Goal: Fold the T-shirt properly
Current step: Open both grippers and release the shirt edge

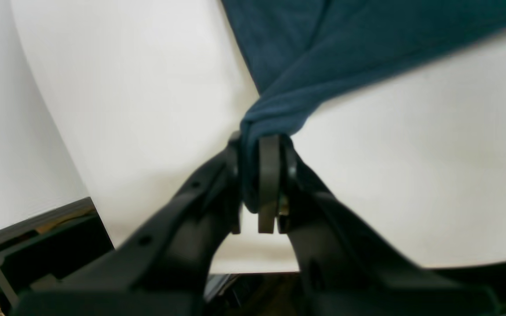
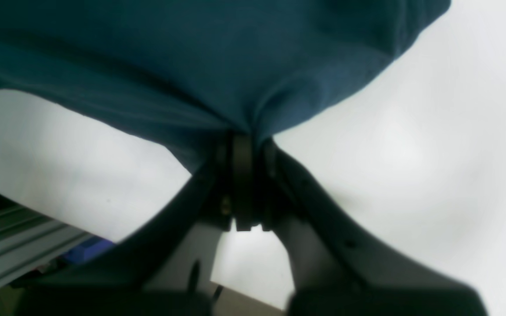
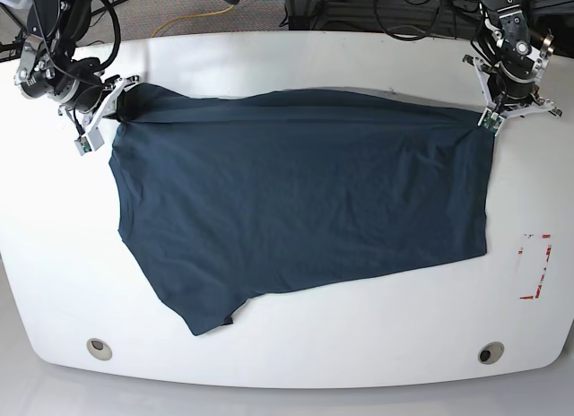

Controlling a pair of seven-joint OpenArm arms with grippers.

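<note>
T-shirt [image 3: 296, 201] in both clamped pincers

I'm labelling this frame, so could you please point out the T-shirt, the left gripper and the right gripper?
T-shirt [image 3: 305, 201], base view, middle of the spread cloth.
Left gripper [image 1: 257, 175], left wrist view, between the fingertips pinching cloth.
Right gripper [image 2: 244, 175], right wrist view, between the fingertips pinching cloth.

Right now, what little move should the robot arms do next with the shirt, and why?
Probably both lift slightly and carry the far edge toward the near edge. The left gripper and right gripper each pinch a far corner of the T-shirt, which lies spread on the white table, unfolded.
</note>
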